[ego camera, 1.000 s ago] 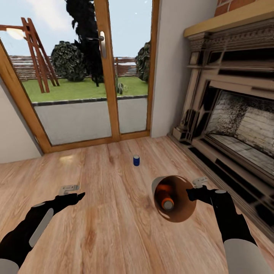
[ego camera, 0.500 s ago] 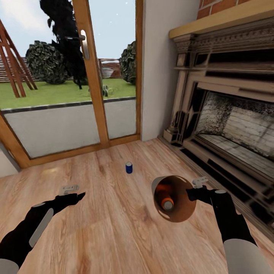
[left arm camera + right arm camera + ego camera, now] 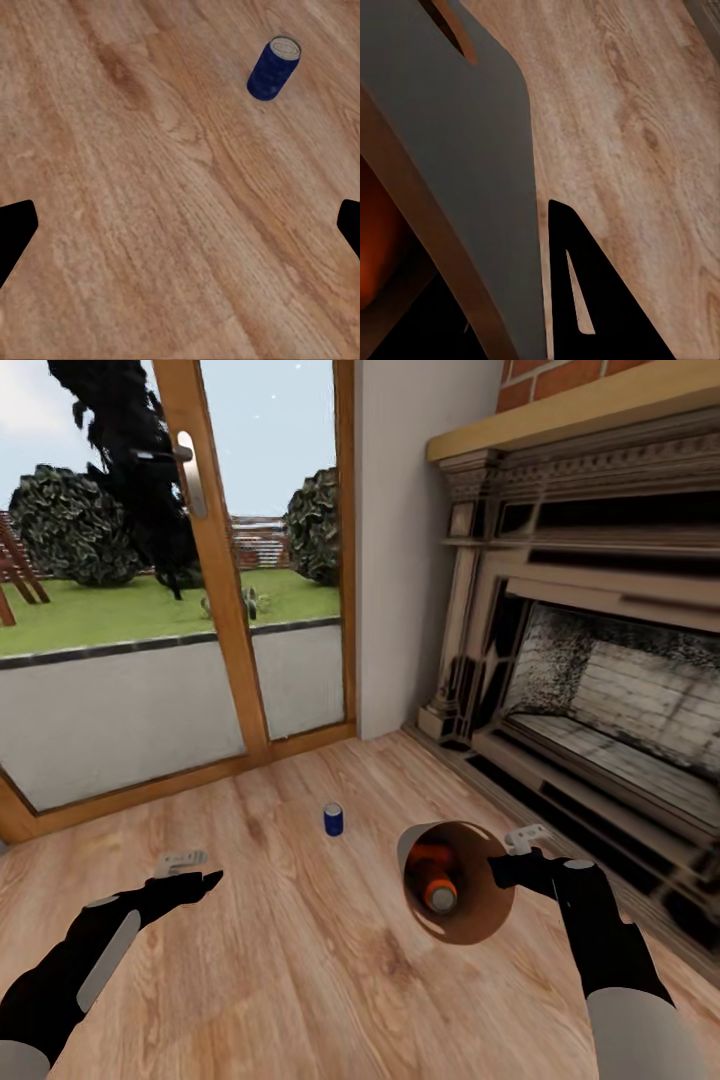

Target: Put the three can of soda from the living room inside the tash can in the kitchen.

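Right hand (image 3: 503,857) grips the bin (image 3: 470,925); blue can (image 3: 333,819) stands ahead.

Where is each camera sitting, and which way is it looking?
Head view: on the robot's head, looking forward and down at the wood floor, fireplace and glass door; both arms show, right pincer holding the bin.
Left wrist view: by the open left pincer, looking down at the floor; two dark fingertips show.
Right wrist view: close against the bin's grey wall; one dark finger shows.
Shared: head and left wrist views both see the blue can.
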Motion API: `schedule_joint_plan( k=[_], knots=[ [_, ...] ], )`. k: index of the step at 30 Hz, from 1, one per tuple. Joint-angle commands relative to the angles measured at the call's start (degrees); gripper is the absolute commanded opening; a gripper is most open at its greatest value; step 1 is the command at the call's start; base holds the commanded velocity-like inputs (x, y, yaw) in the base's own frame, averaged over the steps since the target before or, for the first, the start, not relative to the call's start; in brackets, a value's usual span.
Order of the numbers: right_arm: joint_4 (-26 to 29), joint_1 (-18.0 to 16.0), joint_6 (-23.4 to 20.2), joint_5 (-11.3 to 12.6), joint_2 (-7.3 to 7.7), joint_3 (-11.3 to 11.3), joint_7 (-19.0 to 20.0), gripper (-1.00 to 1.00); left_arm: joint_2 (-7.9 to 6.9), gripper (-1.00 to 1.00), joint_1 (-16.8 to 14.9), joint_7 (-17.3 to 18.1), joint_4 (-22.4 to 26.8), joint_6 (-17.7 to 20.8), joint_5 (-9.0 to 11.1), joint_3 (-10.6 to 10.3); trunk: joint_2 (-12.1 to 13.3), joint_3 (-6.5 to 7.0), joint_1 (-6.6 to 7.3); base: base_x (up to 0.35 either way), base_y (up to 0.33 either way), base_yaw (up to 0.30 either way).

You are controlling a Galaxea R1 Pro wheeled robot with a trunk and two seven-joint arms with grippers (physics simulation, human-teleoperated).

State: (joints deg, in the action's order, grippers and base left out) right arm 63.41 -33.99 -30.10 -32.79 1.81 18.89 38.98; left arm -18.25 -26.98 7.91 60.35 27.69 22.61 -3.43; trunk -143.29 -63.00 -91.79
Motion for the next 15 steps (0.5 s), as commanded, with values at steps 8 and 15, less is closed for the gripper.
schedule_joint_plan(
  k=[8,15],
  knots=[
    [0.05,-0.03,-0.14,0.92,-0.23,-0.14,0.30,-1.00,0.06,1.00,0.00,0.00,-0.14,0.00,0.00,0.00,0.00,0.01,0.01,0.219,0.260,-0.008],
    [0.05,-0.03,-0.19,0.97,-0.88,-0.12,0.30,-1.00,0.06,1.00,0.00,-0.04,-0.15,0.00,-0.02,0.00,0.00,0.24,0.01,0.219,0.261,-0.146]
  ],
)
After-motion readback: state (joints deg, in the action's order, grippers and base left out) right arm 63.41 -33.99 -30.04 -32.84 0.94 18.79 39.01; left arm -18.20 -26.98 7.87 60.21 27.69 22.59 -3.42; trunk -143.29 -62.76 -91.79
